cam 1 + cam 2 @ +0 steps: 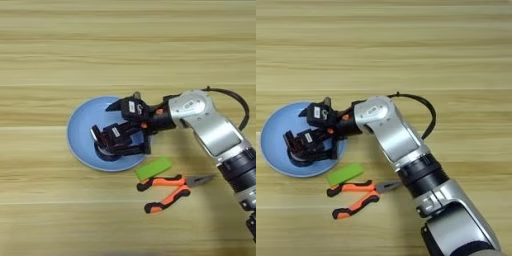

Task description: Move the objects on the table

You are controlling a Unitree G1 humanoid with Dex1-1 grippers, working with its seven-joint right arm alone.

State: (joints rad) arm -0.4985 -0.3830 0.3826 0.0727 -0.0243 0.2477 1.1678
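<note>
So I see the wide light wooden table, and on it the round light-blue plate. My silver arm's black two-finger gripper reaches over the plate, fingers apart above the small black tape ring lying inside it. That part looks almost done. The orange-and-black metal pliers lie just beside the plate, untouched, near a small flat green block.

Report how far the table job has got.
Done: nothing is clearly finished. In hand: the right gripper is over the blue plate, with the black tape ring under its lower finger; whether it grips it is unclear. Left: the pliers lie untouched on the table beside a green block.
</note>
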